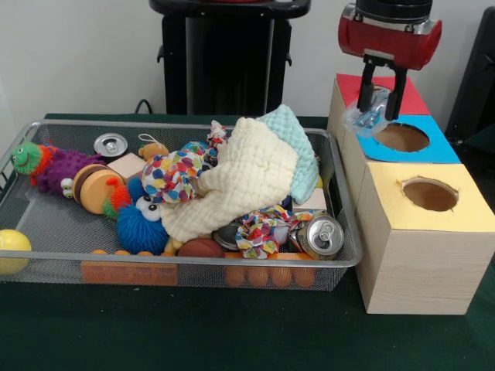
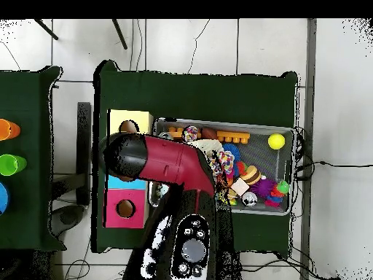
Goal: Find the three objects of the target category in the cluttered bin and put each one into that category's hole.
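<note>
My gripper [image 1: 380, 104] hangs above the wooden box, shut on a see-through crumpled plastic bottle [image 1: 366, 117] with a blue label. It holds the bottle just left of and above the blue-surround hole [image 1: 401, 137]. The wire mesh bin [image 1: 31, 224] lies left of the box, full of toys and cloths. No other plastic bottle shows in the bin; a cream cloth [image 1: 244, 185] covers its middle. In the overhead view the red arm [image 2: 164, 160] hides the blue hole and the gripper.
The box also has a yellow-surround hole [image 1: 430, 195] nearer the camera and a red surround [image 1: 410, 99] behind. Aluminium cans [image 1: 320, 236] [image 1: 110, 144], a blue furry ball [image 1: 141, 228], a yellow ball [image 1: 11, 249] and a purple caterpillar toy [image 1: 54, 166] lie in the bin.
</note>
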Available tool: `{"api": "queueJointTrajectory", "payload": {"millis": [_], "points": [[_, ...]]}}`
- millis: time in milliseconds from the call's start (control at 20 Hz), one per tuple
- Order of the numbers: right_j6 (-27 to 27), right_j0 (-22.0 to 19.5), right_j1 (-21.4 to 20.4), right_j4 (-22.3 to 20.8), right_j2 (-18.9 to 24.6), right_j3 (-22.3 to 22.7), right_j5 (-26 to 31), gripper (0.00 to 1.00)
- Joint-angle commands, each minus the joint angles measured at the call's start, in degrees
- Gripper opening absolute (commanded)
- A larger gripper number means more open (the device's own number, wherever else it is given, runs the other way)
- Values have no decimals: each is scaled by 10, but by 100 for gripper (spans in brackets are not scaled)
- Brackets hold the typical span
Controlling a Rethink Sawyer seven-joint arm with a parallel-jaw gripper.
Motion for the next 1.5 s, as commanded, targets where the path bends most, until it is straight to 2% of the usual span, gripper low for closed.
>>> {"api": "queueJointTrajectory", "payload": {"millis": [50,250,500,1150,1500], "points": [[114,12,18,-10,-3,-13,63,0],[118,15,17,3,-1,-13,66,0],[128,21,26,17,6,-2,42,0],[142,45,35,39,19,50,-28,0],[123,42,39,46,31,79,-67,0]]}}
